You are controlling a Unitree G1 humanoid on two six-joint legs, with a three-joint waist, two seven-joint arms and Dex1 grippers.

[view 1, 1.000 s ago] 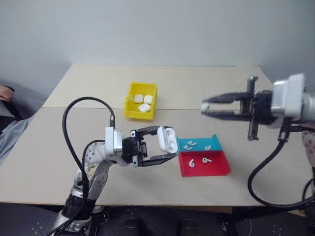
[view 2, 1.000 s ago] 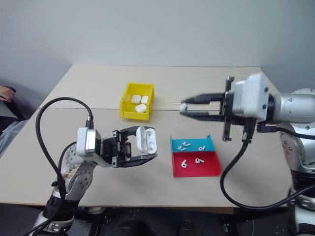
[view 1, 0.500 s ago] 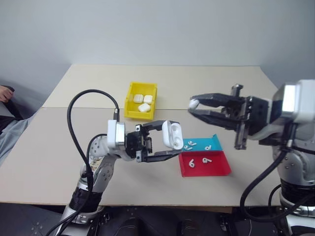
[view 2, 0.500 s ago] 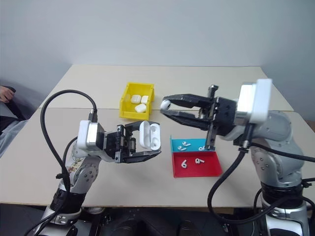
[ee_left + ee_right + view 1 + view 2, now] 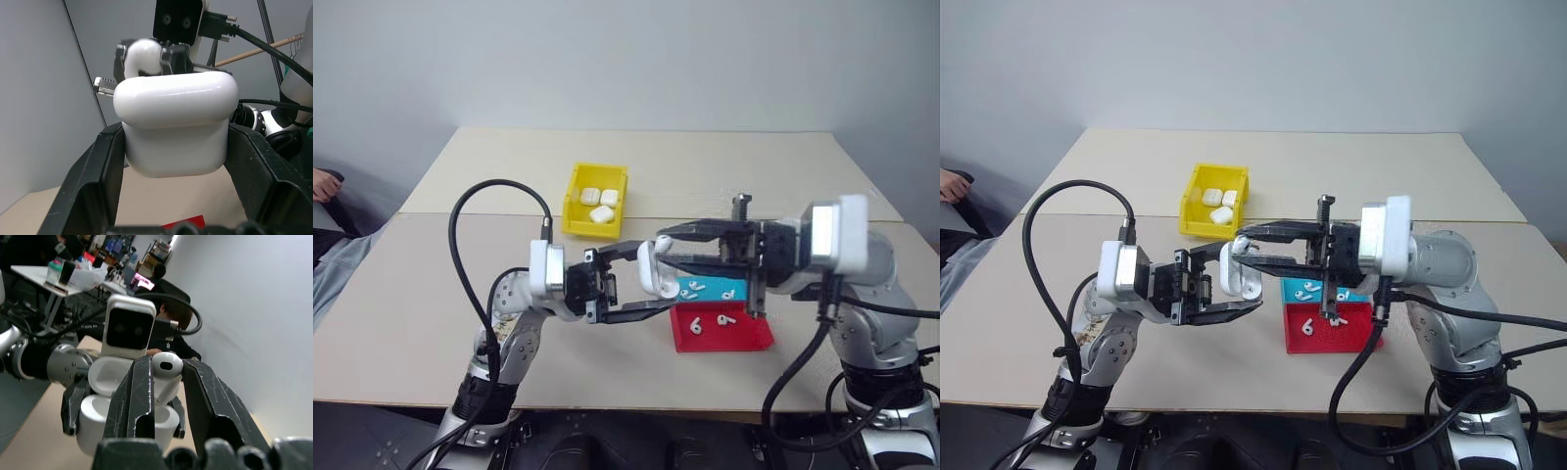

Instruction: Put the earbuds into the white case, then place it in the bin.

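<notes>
My left gripper (image 5: 649, 281) is shut on the white case (image 5: 652, 270) and holds it above the table with its lid swung open; the case also shows in the left wrist view (image 5: 176, 132). My right gripper (image 5: 663, 246) reaches in level from the right and is shut on one earbud (image 5: 166, 366). The earbud's stem points down at the open case (image 5: 128, 423), directly above its opening. Behind the case, the same earbud (image 5: 143, 55) shows in the left wrist view. The yellow bin (image 5: 587, 231) stands farther back on the table and holds three closed white cases (image 5: 599, 213).
A shallow teal and red tray (image 5: 744, 335) lies on the table under my right arm, with several loose earbuds (image 5: 694, 287) in it. A person's hand (image 5: 321, 182) shows at the far left edge, beside the table. Black cables loop from both wrists.
My right gripper has swung left and down with the earbud, from well right of the case to directly over its opening. The left gripper with the case has stayed in place.
</notes>
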